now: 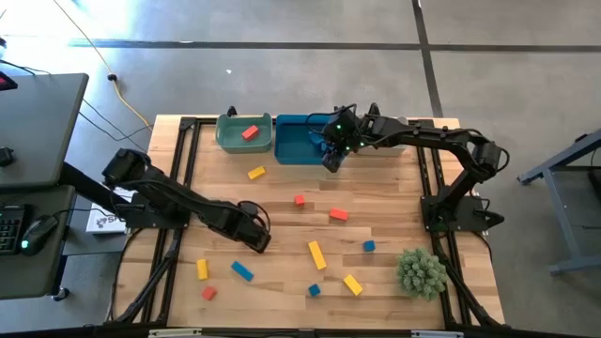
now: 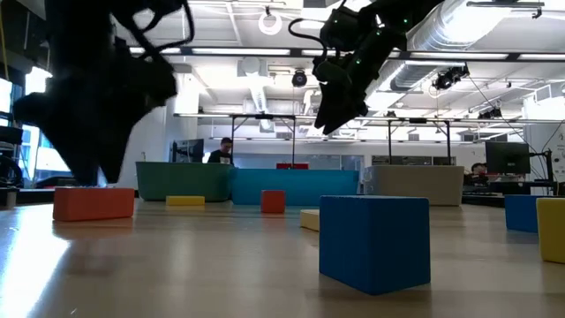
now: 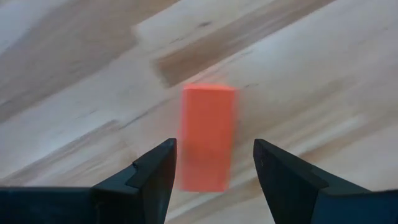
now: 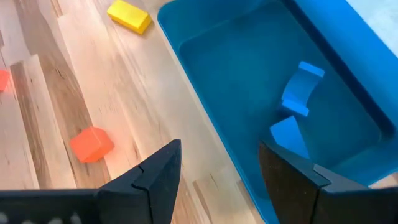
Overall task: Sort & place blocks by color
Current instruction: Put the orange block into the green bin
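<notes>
The left gripper (image 3: 214, 165) hangs low over the wooden worktop (image 1: 394, 188), jaws half open and empty, with a red bar block (image 3: 207, 137) lying flat on the wood between and just beyond the fingertips. The jaws do not touch it.

The right gripper (image 4: 219, 162) hovers over the near rim of the blue bin (image 1: 302, 139), jaws half open and holding nothing. Two blue blocks (image 4: 297, 112) lie inside that bin. Touching the blue bin's left side stands the green bin (image 1: 243, 132), with one red block (image 1: 250, 132) in it.

The other blocks are scattered on the worktop in front of the blue bin: a yellow block (image 1: 255, 173) nearest it, a small red cube (image 1: 300, 200) and a red bar (image 1: 338, 215) farther out, then a small blue cube (image 1: 369, 246), a long yellow bar (image 1: 317, 254), a blue bar (image 1: 242, 271), a yellow block (image 1: 202, 269), a red block (image 1: 208, 293), a blue cube (image 1: 314, 290) and a yellow block (image 1: 352, 284) farthest from it. A spiky green plant ball (image 1: 421, 272) sits well away from the blue bin, near the last yellow block.
</notes>
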`<state>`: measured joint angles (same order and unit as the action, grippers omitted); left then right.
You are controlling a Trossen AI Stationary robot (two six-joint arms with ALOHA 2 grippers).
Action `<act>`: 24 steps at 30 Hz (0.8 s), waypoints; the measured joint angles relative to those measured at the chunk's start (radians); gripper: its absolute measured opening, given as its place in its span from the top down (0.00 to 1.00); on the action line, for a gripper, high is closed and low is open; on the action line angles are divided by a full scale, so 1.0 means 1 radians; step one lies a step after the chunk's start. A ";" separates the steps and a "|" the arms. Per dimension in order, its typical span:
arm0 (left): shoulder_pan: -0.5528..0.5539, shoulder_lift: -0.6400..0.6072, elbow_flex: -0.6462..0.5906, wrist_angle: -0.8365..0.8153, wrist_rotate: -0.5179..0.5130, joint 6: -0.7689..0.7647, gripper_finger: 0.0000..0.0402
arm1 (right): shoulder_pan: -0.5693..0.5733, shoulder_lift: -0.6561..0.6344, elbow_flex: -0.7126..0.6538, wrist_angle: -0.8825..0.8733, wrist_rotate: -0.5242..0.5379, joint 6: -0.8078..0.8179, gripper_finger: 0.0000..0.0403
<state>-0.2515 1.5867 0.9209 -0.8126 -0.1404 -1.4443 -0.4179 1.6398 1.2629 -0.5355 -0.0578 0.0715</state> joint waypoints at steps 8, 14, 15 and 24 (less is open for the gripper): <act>0.003 0.082 0.001 0.030 0.020 0.014 0.50 | 0.000 0.000 0.000 -0.001 0.003 0.000 0.50; 0.003 0.131 0.002 0.035 0.032 0.020 0.51 | 0.000 0.000 0.000 -0.001 0.003 0.000 0.50; 0.003 0.134 0.004 0.031 0.035 0.028 0.52 | 0.000 0.000 0.000 -0.001 0.002 0.000 0.50; 0.003 0.134 0.007 0.046 0.032 0.124 0.73 | 0.000 0.000 0.000 -0.006 0.002 -0.001 0.50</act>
<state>-0.2481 1.7209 0.9276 -0.7668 -0.1081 -1.3199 -0.4179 1.6402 1.2629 -0.5411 -0.0555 0.0708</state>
